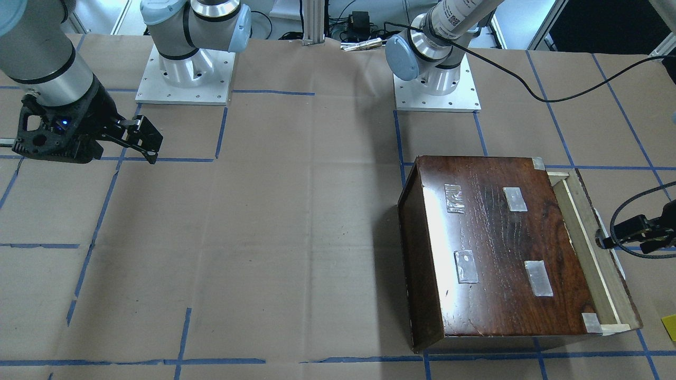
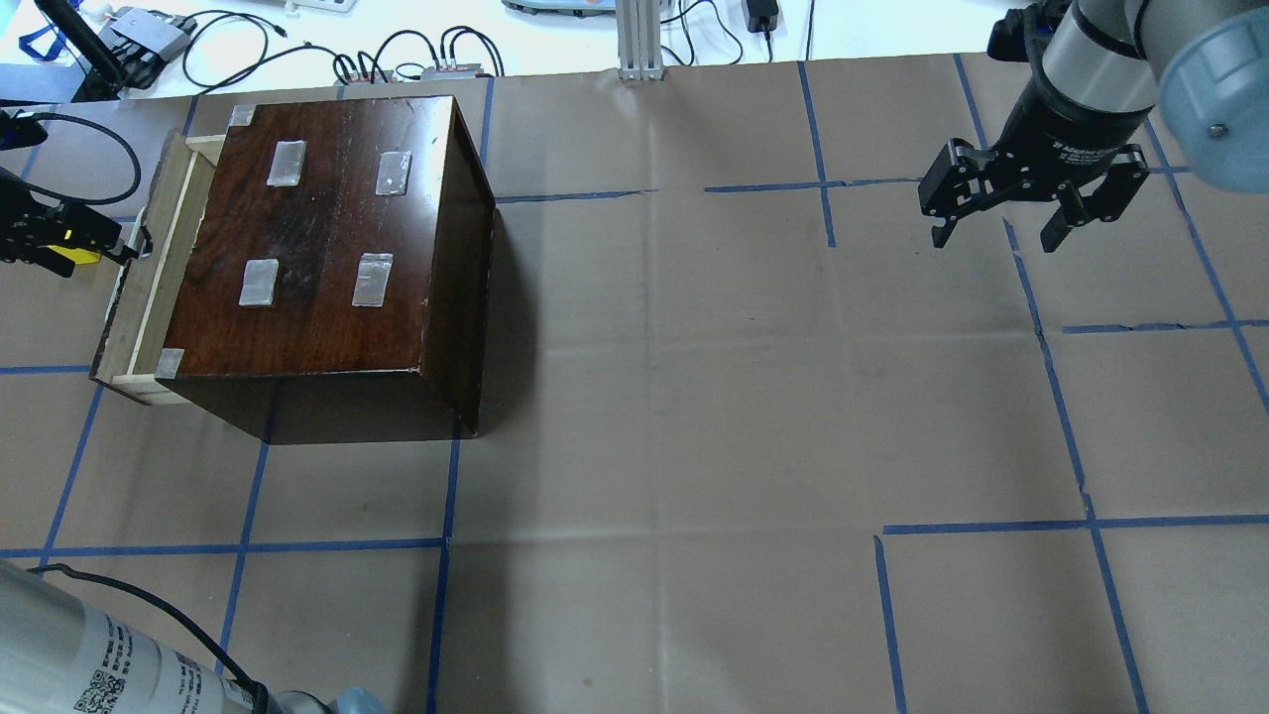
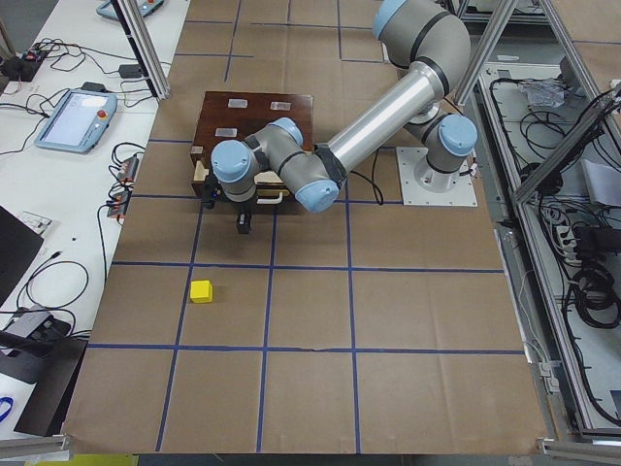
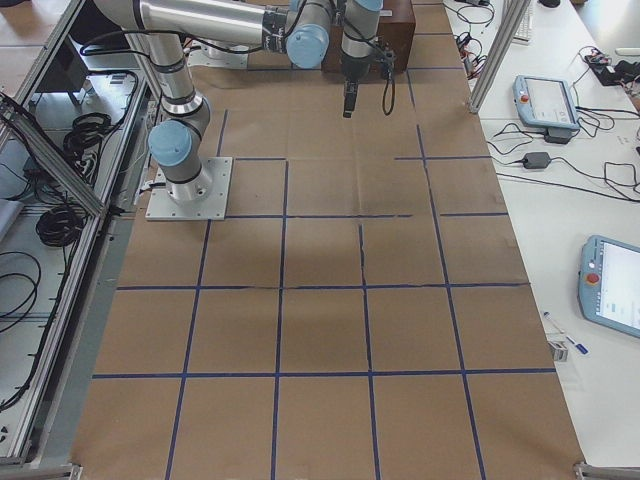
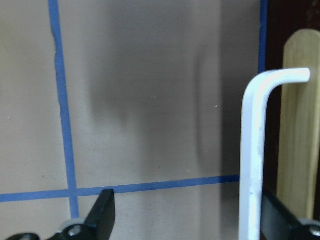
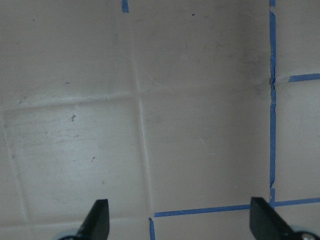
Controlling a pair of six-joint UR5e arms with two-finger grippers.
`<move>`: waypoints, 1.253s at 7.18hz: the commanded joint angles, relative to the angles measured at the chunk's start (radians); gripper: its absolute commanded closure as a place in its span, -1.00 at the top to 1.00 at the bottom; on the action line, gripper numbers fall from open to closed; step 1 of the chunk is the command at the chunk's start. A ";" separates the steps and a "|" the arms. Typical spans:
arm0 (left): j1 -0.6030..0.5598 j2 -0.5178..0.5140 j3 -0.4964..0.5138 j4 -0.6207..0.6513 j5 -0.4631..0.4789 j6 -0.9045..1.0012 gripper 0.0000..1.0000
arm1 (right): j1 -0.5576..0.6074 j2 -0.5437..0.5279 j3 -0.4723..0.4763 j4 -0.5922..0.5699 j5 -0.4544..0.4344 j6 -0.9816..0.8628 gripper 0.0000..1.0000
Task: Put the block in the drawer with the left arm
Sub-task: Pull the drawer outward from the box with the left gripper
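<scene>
The yellow block lies on the paper-covered table, apart from the dark-brown box; it also shows at the front view's right edge. The drawer stands partly pulled out and shows a strip of pale wood. My left gripper is at the drawer's front. In the left wrist view it is open, with the drawer's white handle between its fingers, close to the right one. My right gripper is open and empty, far across the table above bare paper.
Blue tape lines grid the brown paper. A loose black cable runs over the table to the left arm. Both arm bases stand at the robot's edge. Cables and teach pendants lie on the white bench beyond the box.
</scene>
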 commanded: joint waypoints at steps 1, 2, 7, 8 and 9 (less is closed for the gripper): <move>0.001 -0.022 0.009 0.039 0.001 0.006 0.96 | 0.000 0.000 0.001 -0.001 0.000 0.000 1.00; 0.001 -0.023 0.009 0.045 0.001 0.007 0.96 | 0.000 0.000 -0.001 -0.001 0.000 0.000 1.00; 0.017 -0.023 0.009 0.064 0.044 0.018 0.96 | 0.000 0.000 0.001 -0.001 0.000 0.000 1.00; 0.035 -0.022 0.010 0.064 0.044 0.033 0.96 | 0.000 0.000 0.001 -0.001 0.000 0.000 1.00; 0.056 -0.023 0.012 0.065 0.044 0.055 0.96 | 0.000 0.000 -0.001 -0.001 0.000 0.000 1.00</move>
